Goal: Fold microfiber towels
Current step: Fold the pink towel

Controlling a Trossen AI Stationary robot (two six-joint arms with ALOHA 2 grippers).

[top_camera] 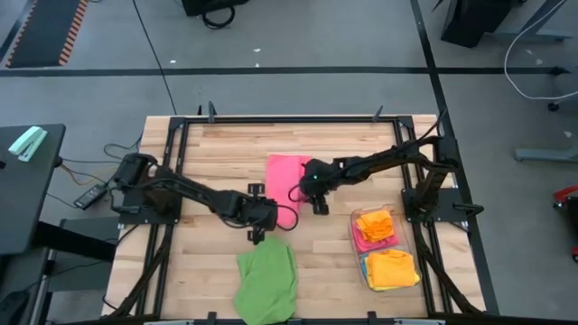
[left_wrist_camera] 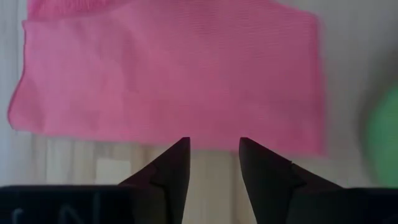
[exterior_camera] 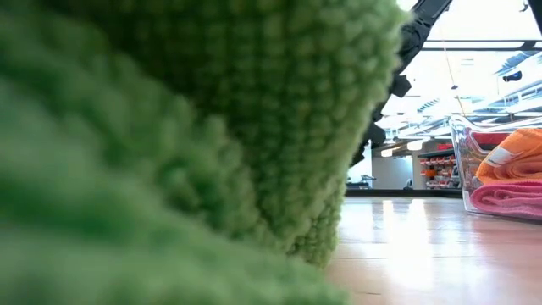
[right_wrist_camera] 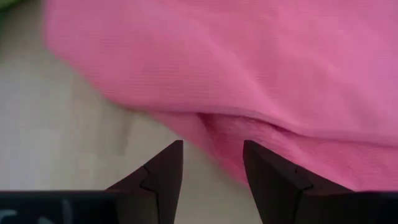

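— Two grippers sit over the wooden table (top_camera: 208,153), one at each lower corner of the pink towel (top_camera: 287,177). See the left gripper (left_wrist_camera: 214,163)?

— Yes. Its fingers stand apart with bare wood between them, nothing held. The pink towel's edge lies just ahead of the tips, and the green towel (top_camera: 267,282) lies close behind it, near the table's front edge.

— And the right gripper (right_wrist_camera: 213,167)?

— Parted too, empty. A rumpled fold of the pink towel lies right in front of its fingertips, apart from them.

— Anything crowding them?

— Beside the right gripper, a clear bin (top_camera: 361,266) holds folded orange towels (top_camera: 391,268) over a pink one. The green towel fills most of the low camera's sight, hiding the left gripper there.
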